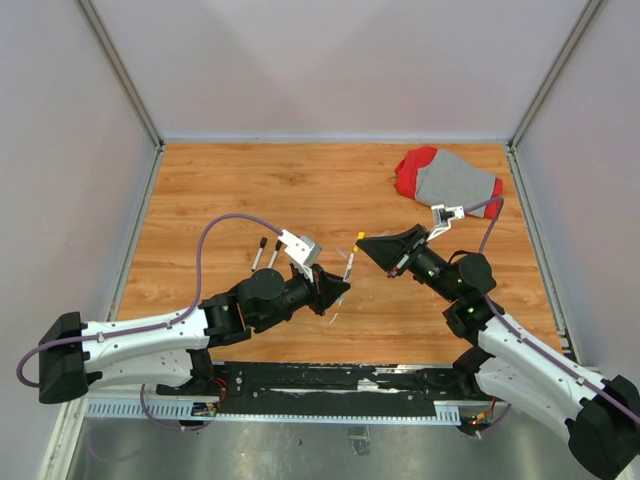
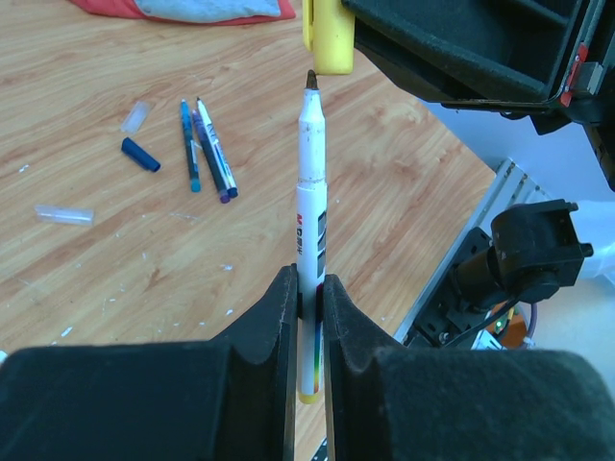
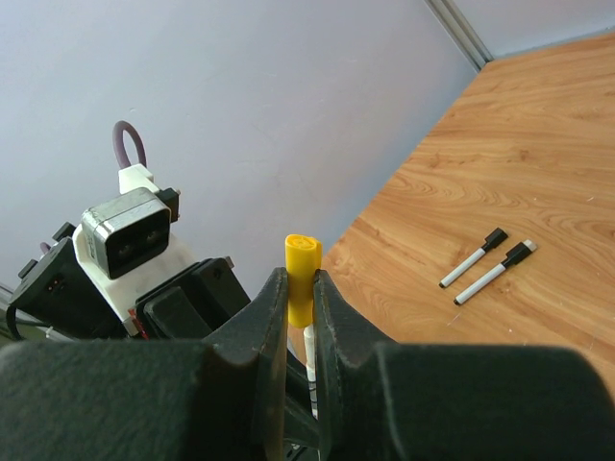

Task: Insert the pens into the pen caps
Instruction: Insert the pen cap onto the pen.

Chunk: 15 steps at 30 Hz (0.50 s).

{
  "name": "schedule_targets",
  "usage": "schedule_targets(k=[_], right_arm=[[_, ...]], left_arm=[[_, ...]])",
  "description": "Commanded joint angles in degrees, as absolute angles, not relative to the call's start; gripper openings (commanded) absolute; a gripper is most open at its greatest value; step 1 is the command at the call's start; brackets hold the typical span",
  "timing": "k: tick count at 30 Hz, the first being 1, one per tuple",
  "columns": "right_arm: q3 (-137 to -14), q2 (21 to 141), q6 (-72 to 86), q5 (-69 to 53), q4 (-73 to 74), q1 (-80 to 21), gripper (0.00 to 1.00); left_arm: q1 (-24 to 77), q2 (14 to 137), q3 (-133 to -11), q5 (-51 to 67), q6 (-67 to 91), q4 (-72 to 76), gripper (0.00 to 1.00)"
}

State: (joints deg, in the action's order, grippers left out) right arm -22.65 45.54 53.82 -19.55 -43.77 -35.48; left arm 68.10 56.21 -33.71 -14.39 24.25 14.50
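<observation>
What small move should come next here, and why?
Probably push the yellow cap, pinched in the right gripper, straight onto the pen held by the left gripper, nudging it sideways as it goes. In the left wrist view the pen's dark tip sits just short of the cap's open end, slightly off its centre.

The wooden desk [image 1: 250, 180] is carrying a red-grey cloth [image 1: 447, 180] far right. Two black-capped pens [image 3: 487, 278] are lying side by side; elsewhere a blue cap [image 2: 140, 155] is lying near more pens [image 2: 188, 144].
</observation>
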Motion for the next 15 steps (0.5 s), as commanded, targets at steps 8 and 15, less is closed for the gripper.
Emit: schedule_targets(k=[8,15], right_arm=[[-23.81,45.84,54.05,-20.95,-45.67,-34.73,0.01],[-23.83,44.90,53.85,-18.42,-45.51,-34.85,0.01]], left_arm=[[68.65,56.05,-33.49,-14.37,23.39,16.95,0.01],[68.64,56.42,-33.73,-13.97,23.34,16.92,0.00]])
